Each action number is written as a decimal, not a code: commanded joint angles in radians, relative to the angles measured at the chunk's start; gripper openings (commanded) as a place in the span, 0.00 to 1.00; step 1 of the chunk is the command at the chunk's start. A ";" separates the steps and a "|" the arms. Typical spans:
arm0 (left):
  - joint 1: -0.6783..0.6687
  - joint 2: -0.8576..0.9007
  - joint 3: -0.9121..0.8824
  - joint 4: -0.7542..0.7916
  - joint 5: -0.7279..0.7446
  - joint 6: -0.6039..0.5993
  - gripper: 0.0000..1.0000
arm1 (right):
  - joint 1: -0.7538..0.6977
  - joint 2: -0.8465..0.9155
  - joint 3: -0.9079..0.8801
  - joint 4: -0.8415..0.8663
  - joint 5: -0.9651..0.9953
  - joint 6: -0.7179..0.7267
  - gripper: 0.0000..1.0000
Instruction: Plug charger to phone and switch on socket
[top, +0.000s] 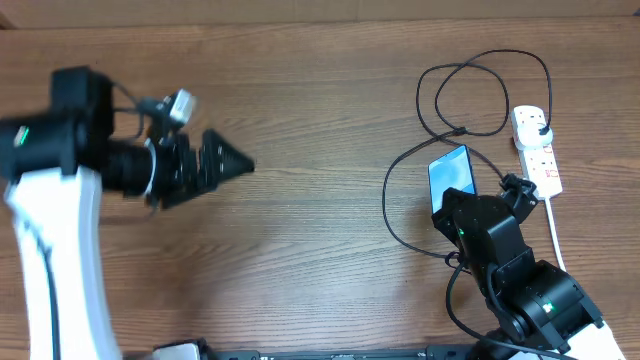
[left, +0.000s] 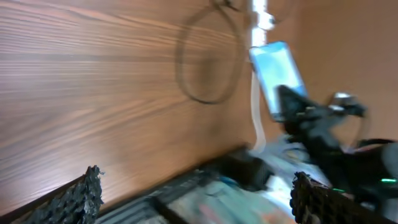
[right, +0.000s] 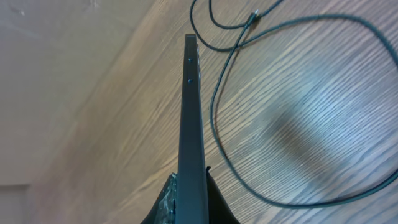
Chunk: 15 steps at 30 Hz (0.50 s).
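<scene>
One flat blue phone (top: 452, 172), one thin black cable (top: 386, 203), one long white power strip (top: 538, 150). The right claw (right: 186, 202) pinches the phone. The left claw (left: 199, 202) is spread wide, and its view is blurry.

Light was soft and even, motion blur smeared the left wrist view around the phone (left: 273, 68), right wrist view showed a faint shadow beside it.

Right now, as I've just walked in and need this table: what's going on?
The right gripper is shut on the phone, near the socket. The charger lies looped on the table, its small tip free, not yet in the phone. The left gripper hangs open far to the left, holding nothing.
</scene>
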<state>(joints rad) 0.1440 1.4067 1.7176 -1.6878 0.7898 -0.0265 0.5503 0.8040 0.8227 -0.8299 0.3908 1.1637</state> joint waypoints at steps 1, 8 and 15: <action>-0.003 -0.159 0.013 -0.002 -0.260 -0.093 1.00 | -0.003 0.010 0.014 0.036 0.008 0.131 0.04; -0.003 -0.466 -0.098 -0.002 -0.329 -0.106 1.00 | -0.002 0.100 0.014 0.161 -0.128 0.172 0.04; -0.003 -0.872 -0.420 -0.002 -0.458 -0.499 1.00 | -0.002 0.219 0.014 0.379 -0.459 0.171 0.04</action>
<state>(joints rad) 0.1440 0.6495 1.4067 -1.6913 0.4480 -0.2581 0.5503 1.0008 0.8219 -0.5201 0.1219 1.3266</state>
